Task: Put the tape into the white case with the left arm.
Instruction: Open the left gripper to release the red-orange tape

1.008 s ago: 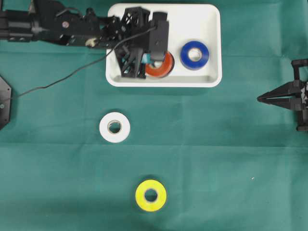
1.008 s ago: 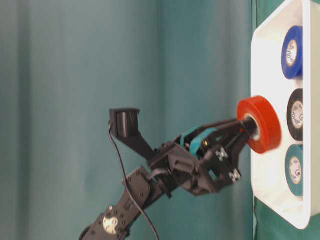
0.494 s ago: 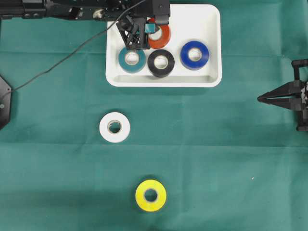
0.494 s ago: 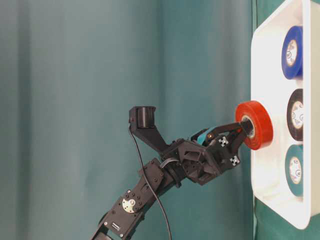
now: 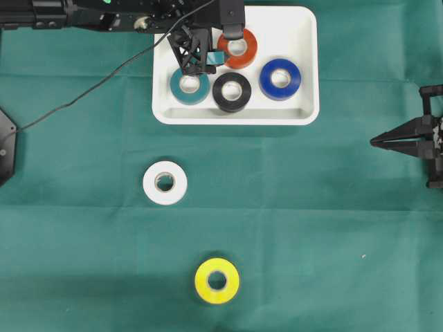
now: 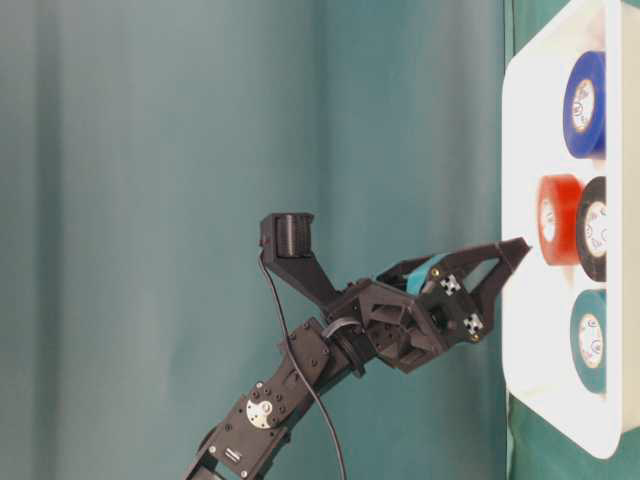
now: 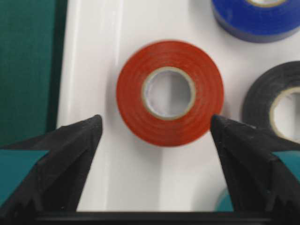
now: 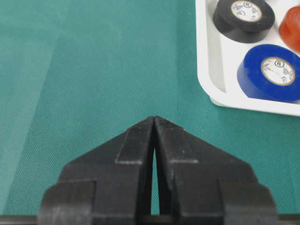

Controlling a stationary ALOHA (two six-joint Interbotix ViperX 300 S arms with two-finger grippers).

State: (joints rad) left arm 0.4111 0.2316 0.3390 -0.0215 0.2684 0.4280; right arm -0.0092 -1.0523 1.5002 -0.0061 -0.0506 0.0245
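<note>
Lying flat inside the white case point(image 5: 304, 69) at the upper middle of the overhead view, the red tape roll point(image 5: 237, 48) sits near the case's top rim, just above the black roll point(image 5: 232, 90) and between the teal roll point(image 5: 190, 86) and the blue roll point(image 5: 279, 78). The left hand point(image 5: 208, 59) hovers just to the roll's left, fingers spread wide and gripping nothing; in the wrist view the roll lies free between the two dark fingertips point(image 7: 75, 140), clear of both. The arm reaches in from the upper left of the frame, and in the table-level view the hand point(image 6: 505, 262) points at the case floor. At the right edge, the right hand point(image 5: 379, 142) rests pinched together and empty, well apart from the case.

A tape roll is probably light and stiff, with a smooth outer band that could slip; gripping across the outer wall, or with one finger through the hole, looks safest. A white roll point(image 5: 165, 182) and a yellow roll point(image 5: 217, 280) lie on the green table point(image 5: 332, 228), below the case
</note>
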